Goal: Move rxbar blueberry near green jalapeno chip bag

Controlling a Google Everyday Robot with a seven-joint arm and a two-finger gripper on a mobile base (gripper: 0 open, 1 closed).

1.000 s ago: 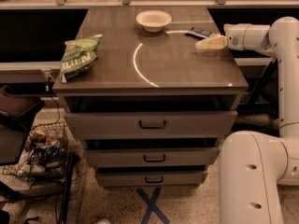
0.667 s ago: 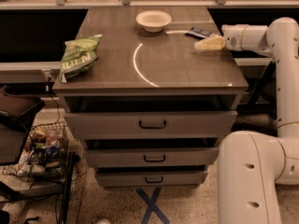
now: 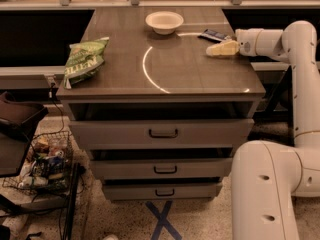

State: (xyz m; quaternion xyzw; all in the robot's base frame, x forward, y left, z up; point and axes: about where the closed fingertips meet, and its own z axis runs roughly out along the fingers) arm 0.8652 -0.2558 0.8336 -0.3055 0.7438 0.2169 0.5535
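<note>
Over the last second we saw only one small shift. The pale cream claw (image 3: 214,50) on the white robot arm (image 3: 272,38) crept a little to the left, above the right rear part of the grey wood-grain counter (image 3: 175,74). It ended just in front of the small flat rxbar blueberry (image 3: 214,34) in its dark navy wrapper. We could not tell whether it touched the bar.
</note>
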